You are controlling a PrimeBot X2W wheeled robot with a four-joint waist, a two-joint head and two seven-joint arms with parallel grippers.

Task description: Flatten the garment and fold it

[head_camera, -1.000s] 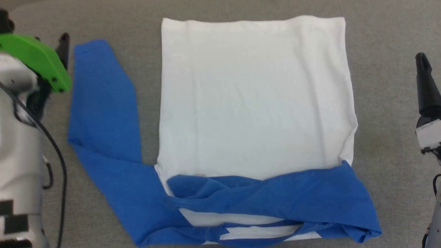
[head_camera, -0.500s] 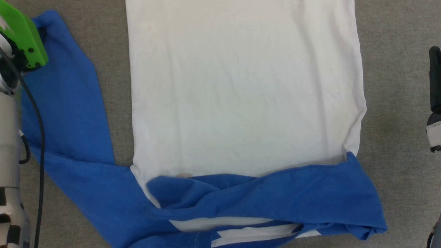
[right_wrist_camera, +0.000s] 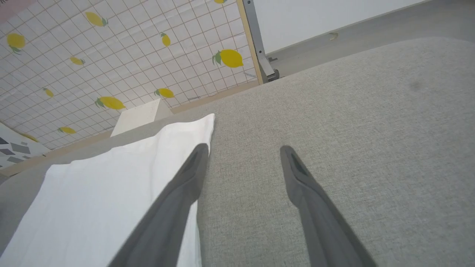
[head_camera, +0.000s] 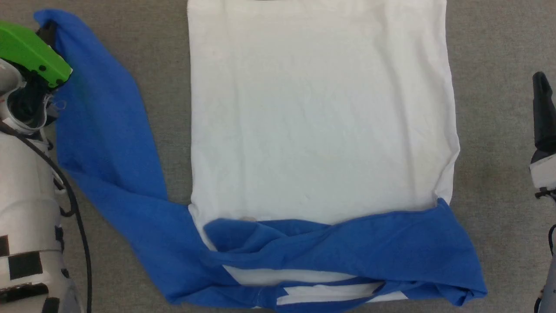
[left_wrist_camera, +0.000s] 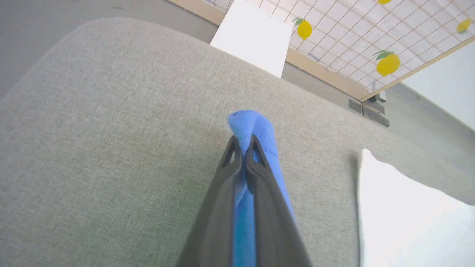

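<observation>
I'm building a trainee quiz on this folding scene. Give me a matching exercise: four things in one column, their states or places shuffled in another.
Things:
1. left end effector
2. right end effector
3. garment's white body
4. right blue sleeve

States:
A. spread flat on the grey surface
B. shut on the left blue sleeve's cuff
C. folded across the body's near end
D. open, holding nothing

Pairs: 1-B, 2-D, 3-A, 4-C

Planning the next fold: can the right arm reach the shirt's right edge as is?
Probably yes. The right end effector is open and empty, beside the right edge of the shirt, with bare grey surface between them. The left end effector is shut on a blue sleeve.
</observation>
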